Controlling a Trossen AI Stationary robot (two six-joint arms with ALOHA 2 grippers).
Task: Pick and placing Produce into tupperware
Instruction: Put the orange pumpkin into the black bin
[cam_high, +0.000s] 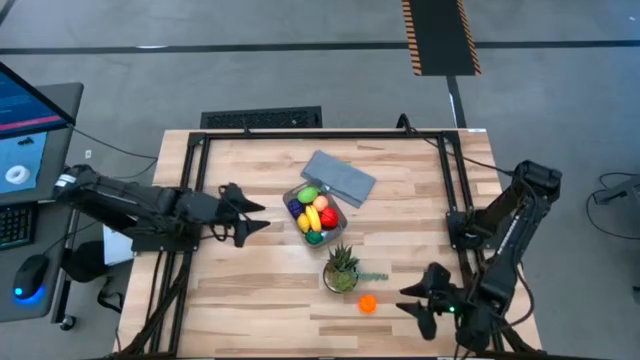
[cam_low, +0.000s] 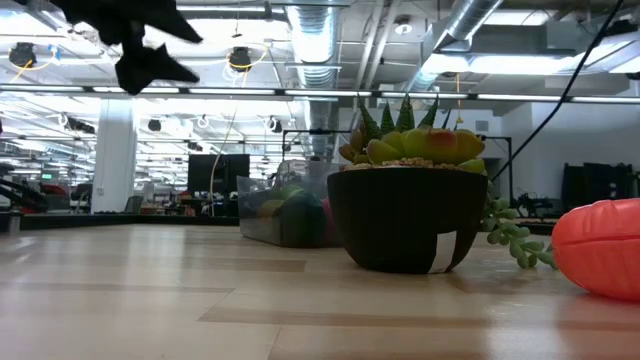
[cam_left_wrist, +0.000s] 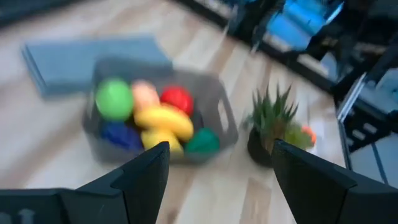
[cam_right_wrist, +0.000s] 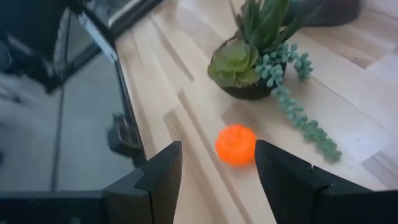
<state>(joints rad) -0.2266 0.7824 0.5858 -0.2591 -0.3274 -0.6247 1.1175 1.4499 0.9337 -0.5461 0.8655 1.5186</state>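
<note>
Last orange fruit (cam_high: 367, 303) sits on the counter at about 4 o'clock from the plant (cam_high: 341, 269), so the empty, parted right tool (cam_high: 414, 299) should drop squarely over it before carrying it to the tub (cam_high: 315, 212).

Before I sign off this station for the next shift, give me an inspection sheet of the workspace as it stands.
Surface: wooden table, dry, unmarked.
Job's things: tupperware mid-table holds mixed produce; one orange piece lies loose beside the potted plant.
Clutter: grey-blue folded cloth touching the tupperware's far side.
Grippers: left gripper open, empty, beside the tupperware; right gripper open, empty, facing the orange piece.
Cables: several on the floor at the table's left.
Surroundings: monitor, mouse at left; no person seen.
</note>
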